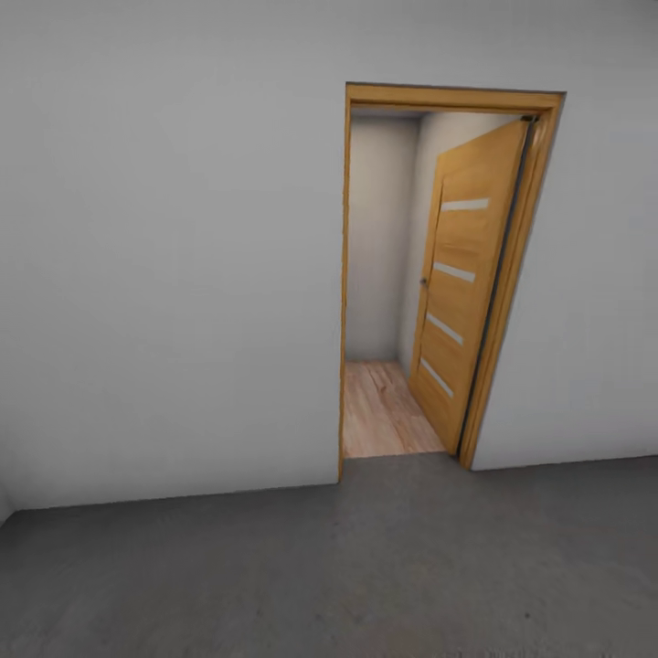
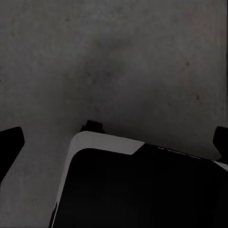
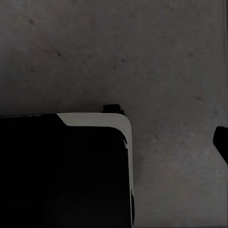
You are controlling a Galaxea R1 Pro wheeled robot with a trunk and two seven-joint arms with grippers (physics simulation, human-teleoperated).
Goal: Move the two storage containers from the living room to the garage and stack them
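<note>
I stand in the garage on its dark grey concrete floor (image 1: 366, 567), facing a plain light-grey wall (image 1: 164, 274). The two storage containers are out of view. In the left wrist view my left gripper (image 2: 115, 145) hangs open over the floor (image 2: 118, 57), with one dark fingertip (image 2: 10, 145) at each side edge and nothing between them. The right gripper (image 3: 114, 142) also looks open over the concrete (image 3: 156, 57). One of its fingertips (image 3: 221, 141) shows at the picture's edge, and the other is lost against the robot's dark base.
A wood-framed doorway (image 1: 402, 274) opens in the wall ahead, right of centre. Its wooden door (image 1: 461, 283) is swung inward, and light wood plank floor (image 1: 384, 411) lies beyond. The robot's black, white-edged base (image 2: 137, 190) (image 3: 61, 171) sits below both grippers.
</note>
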